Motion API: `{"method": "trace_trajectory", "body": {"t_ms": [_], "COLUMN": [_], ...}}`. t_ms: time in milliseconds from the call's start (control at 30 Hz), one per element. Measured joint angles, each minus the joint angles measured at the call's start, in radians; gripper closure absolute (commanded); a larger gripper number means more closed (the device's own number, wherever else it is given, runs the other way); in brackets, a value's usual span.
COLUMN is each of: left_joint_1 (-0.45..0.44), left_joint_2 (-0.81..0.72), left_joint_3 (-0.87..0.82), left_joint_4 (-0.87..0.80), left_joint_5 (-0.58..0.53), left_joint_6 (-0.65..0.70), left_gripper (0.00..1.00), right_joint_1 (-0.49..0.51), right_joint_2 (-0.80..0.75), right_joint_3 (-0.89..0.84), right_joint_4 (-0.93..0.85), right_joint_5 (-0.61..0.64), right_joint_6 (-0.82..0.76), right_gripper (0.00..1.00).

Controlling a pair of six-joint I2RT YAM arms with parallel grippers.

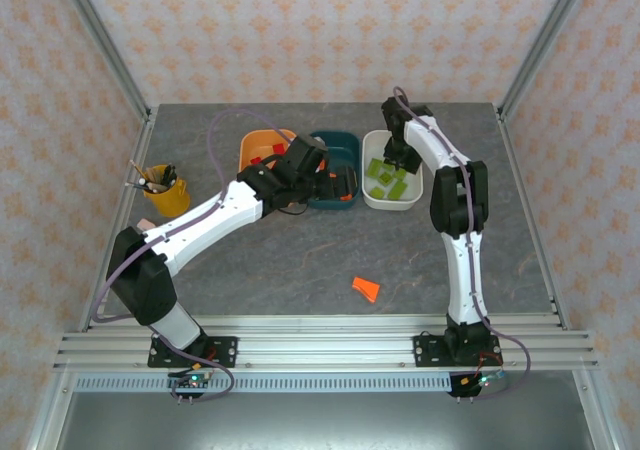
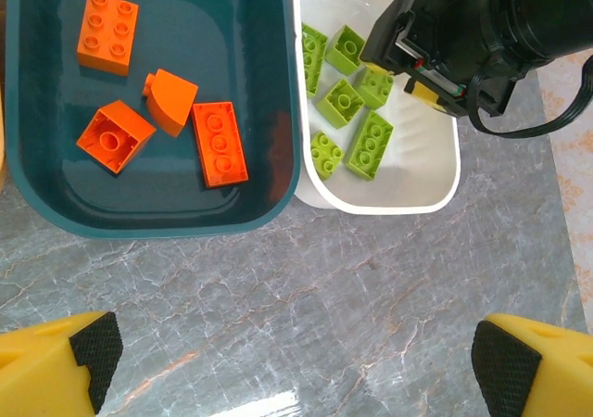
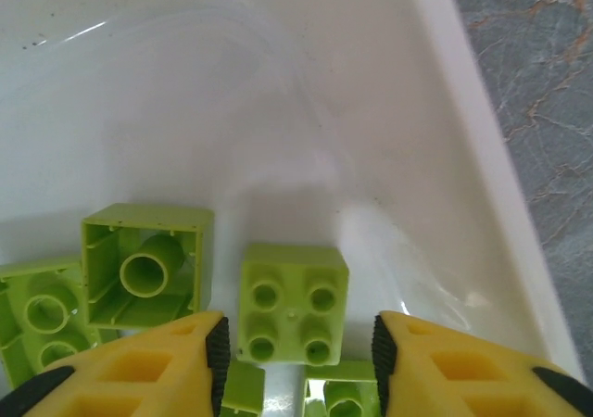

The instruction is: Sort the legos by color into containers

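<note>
Right fingers (image 3: pixel 167 361), narrowly parted, straddle a studded green brick (image 3: pixel 293 301); the glossy white tub (image 3: pixel 482 157) curves up close beside. Left fingers (image 2: pixel 56 366) gape wide over open marbled counter (image 2: pixel 324 287).

tubs (image 1: pixel 335 150) 3 | orange legos (image 2: pixel 219 144) 5 (one loose on the table (image 1: pixel 300 270)) | yellow-green legos (image 2: pixel 371 144) 6 visible | pen cup (image 1: pixel 165 195) 1

The white left arm (image 1: pixel 200 225) stretched from its base towards the white rounded plastic tub (image 1: pixel 392 206). Its yellow-fingered left gripper (image 2: pixel 298 361) hung just left of that tub, jaws spread wide. The right arm (image 1: pixel 460 250) folded at the elbow, and the right gripper (image 3: pixel 298 357) pointed down into the tub, fingers parted and clasping nothing.
</note>
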Motion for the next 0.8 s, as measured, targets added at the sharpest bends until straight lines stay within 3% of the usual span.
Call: {"method": "trace_trajectory", "body": {"t_ms": [233,367,667,800], "left_joint_1": [0.000,-0.001,-0.001,-0.004], "left_joint_2": [-0.048,-0.119,-0.313,-0.433], "left_joint_3": [-0.042,-0.099,-0.313,-0.462], "left_joint_4": [-0.008,-0.029,-0.092,-0.099], "left_joint_5": [0.000,0.000,-0.004,0.001], "left_joint_6": [0.008,0.031,-0.016,-0.099], "left_gripper": [0.01,0.01,0.02,0.03], "right_joint_1": [0.014,0.051,0.195,0.292], "right_joint_2": [-0.014,-0.121,-0.731,-0.910], "right_joint_3": [0.061,0.034,-0.447,-0.653], "right_joint_4": [-0.017,-0.008,0.105,0.109], "right_joint_5": [-0.013,-0.021,-0.081,-0.124], "right_joint_6": [-0.013,-0.016,-0.059,-0.104], "right_gripper": [0.49,0.49,0.46,0.43]}}
